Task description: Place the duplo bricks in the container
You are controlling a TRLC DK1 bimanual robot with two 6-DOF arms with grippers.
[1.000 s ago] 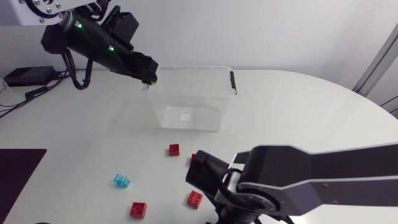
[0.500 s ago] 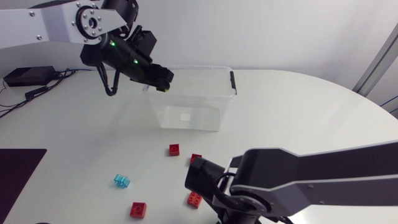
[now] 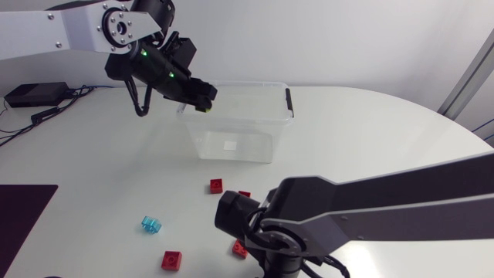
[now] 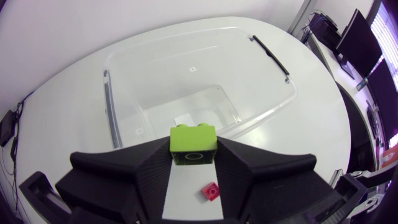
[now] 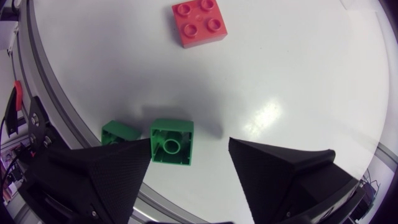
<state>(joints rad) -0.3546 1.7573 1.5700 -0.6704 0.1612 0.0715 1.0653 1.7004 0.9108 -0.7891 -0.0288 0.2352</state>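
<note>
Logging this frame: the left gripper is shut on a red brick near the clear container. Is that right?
Not quite. The brick is lime green, not red, as the left wrist view shows. The left gripper is shut on it near the clear container.

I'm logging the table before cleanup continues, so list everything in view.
container: one, clear, far middle of the table.
lime brick: one, lime green, in the left gripper over the container's edge.
red bricks: four, red, before the container.
blue brick: one, translucent blue, left of the red bricks.
green bricks: two, dark green, near the table's edge by the right gripper.
black box: one, black, table's far left.
dark mat: one, dark, table's near left.
left gripper: one, black, shut on the lime brick.
right gripper: one, black, open at the green bricks.
</note>
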